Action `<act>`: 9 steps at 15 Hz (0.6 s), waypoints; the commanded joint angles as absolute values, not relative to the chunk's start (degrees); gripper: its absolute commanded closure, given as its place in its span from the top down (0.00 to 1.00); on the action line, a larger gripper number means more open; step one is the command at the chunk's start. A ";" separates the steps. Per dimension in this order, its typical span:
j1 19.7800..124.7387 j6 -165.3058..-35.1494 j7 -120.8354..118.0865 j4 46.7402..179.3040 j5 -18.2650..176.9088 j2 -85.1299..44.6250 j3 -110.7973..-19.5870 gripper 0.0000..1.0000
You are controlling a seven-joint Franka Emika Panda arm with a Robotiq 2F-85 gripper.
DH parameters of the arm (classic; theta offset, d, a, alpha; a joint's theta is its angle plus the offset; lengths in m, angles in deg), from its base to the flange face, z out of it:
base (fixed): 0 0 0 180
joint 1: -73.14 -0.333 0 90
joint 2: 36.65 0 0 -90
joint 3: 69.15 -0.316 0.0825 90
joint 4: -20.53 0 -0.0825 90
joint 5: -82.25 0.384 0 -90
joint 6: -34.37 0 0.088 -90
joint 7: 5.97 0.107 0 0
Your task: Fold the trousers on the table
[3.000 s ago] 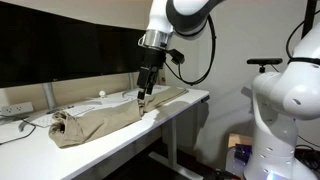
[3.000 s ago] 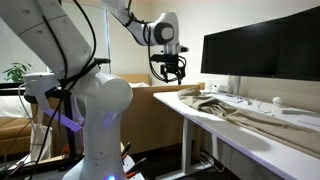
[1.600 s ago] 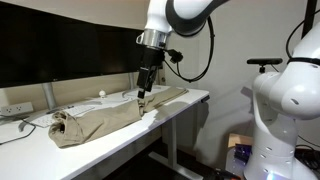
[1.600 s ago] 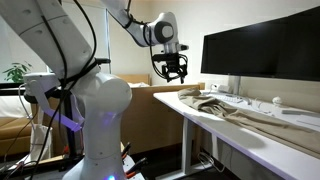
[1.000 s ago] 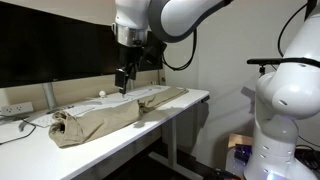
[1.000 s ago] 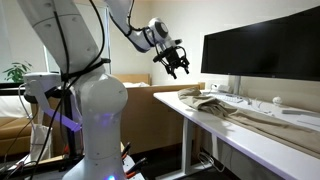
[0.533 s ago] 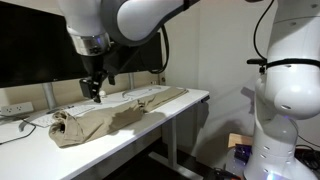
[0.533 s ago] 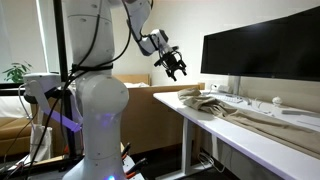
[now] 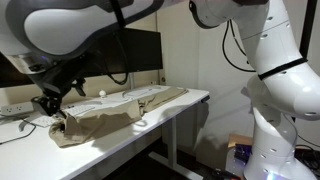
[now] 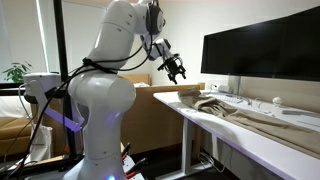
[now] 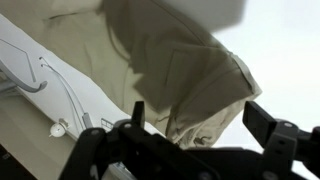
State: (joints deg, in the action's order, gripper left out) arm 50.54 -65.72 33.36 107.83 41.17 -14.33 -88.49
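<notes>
Beige trousers (image 9: 115, 112) lie stretched along the white table (image 9: 180, 108), and they also show in an exterior view (image 10: 232, 108). My gripper (image 9: 44, 105) hangs over the bunched end of the trousers at the left of the table. From the other side it hovers in the air over the table's far end. In the wrist view the crumpled trouser end (image 11: 185, 65) lies below the gripper (image 11: 203, 125). The jaws stand wide apart with nothing between them. Two dark fingertips show, one at the left and one at the right.
A black monitor (image 9: 135, 50) stands behind the trousers along the table's back (image 10: 262, 42). A power strip (image 9: 12, 106) and white cables (image 11: 30, 75) lie near the bunched end. A small white ball (image 10: 277, 101) sits by the monitor. The robot's white body (image 10: 100, 105) stands off the table end.
The arm has swung from the middle of the trousers across the table to the bunched end. The gripper stayed open and empty. The trousers have not moved.
</notes>
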 commanded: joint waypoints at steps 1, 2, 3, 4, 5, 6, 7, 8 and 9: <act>44.00 -61.24 31.66 93.60 40.22 -4.80 -84.04 1.00; 42.52 -60.54 31.33 90.30 40.40 -2.60 -82.79 1.00; 41.18 -59.66 31.12 87.11 40.61 -0.42 -81.47 1.00; 39.94 -58.65 30.88 83.84 40.77 1.68 -80.25 1.00; 40.04 -56.66 31.01 80.36 39.61 4.15 -80.85 1.00; 39.30 -55.50 31.04 77.83 39.63 5.84 -79.89 1.00; 38.81 -53.74 31.34 75.21 39.67 7.54 -79.27 1.00; 38.34 -52.04 31.48 72.95 39.48 8.96 -78.55 1.00; 36.75 -51.61 31.50 71.81 41.37 9.72 -75.38 1.00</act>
State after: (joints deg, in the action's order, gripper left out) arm 39.57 -55.80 32.83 79.25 40.84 5.34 -79.62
